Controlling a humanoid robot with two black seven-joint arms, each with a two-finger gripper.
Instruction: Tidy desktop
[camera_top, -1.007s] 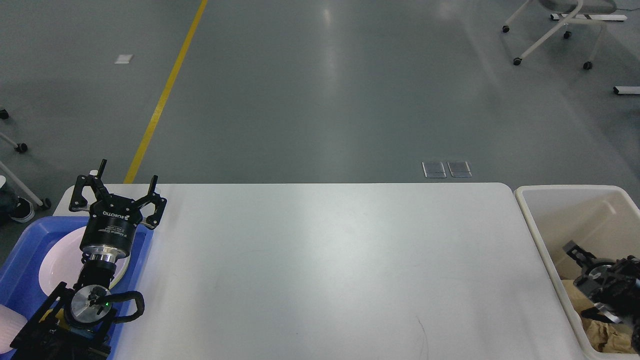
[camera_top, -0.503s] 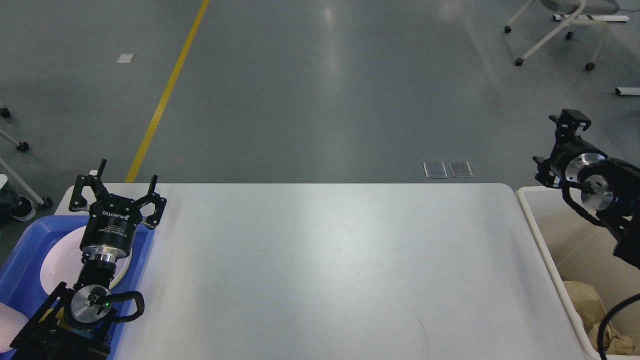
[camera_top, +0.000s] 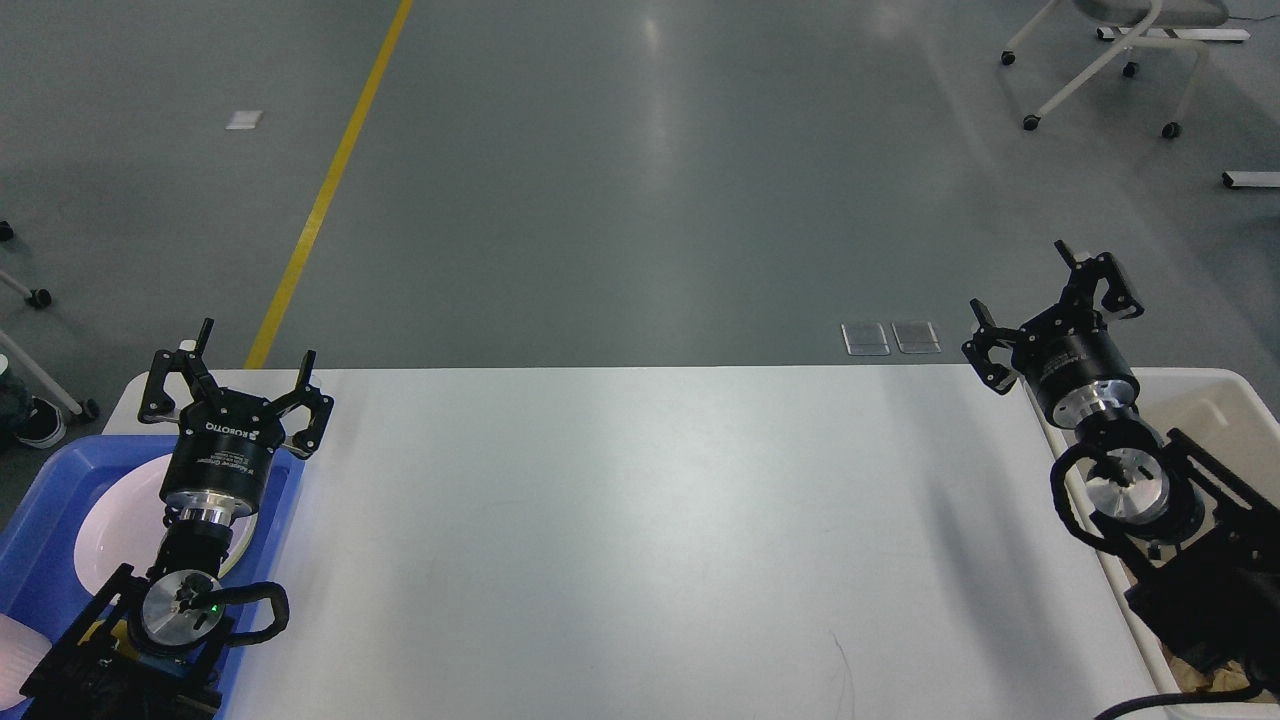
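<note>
The wide white desktop lies flat, smooth, with rounded corners.

Our two arms are black, each with a silver metal ring behind the wrist and a looped black cable. Our left gripper carries white lettering on its cylindrical body; our right gripper looks alike.

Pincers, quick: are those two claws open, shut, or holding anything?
Left pincer: open, holding nothing.
Right pincer: open, holding nothing.
</note>
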